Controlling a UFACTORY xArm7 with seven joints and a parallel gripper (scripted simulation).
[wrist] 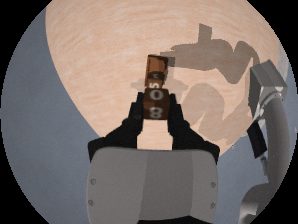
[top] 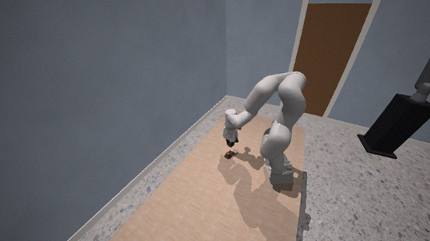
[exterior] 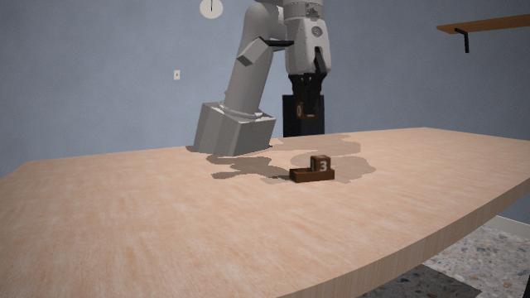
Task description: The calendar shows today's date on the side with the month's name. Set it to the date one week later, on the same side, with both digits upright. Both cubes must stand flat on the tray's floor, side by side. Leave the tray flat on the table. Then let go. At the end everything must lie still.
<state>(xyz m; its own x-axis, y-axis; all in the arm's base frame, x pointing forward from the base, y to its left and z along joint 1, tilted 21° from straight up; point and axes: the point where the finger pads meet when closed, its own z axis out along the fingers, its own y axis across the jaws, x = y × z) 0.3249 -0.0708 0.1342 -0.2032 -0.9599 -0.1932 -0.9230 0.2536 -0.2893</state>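
My gripper is shut on a dark brown cube, held in the air above the table. In the wrist view the cube shows a white 0 and, below it, an 8; in the exterior view a 0 faces left. The brown tray lies flat on the table under and beyond the gripper. The other cube stands in the tray's right half in the exterior view, an upright 3 facing that camera. It shows a 5 in the wrist view. The month's name is not readable.
The wooden table carries the arm's base, behind and left of the tray in the exterior view. Arm shadows fall around the tray. The table's near edge runs along the front right.
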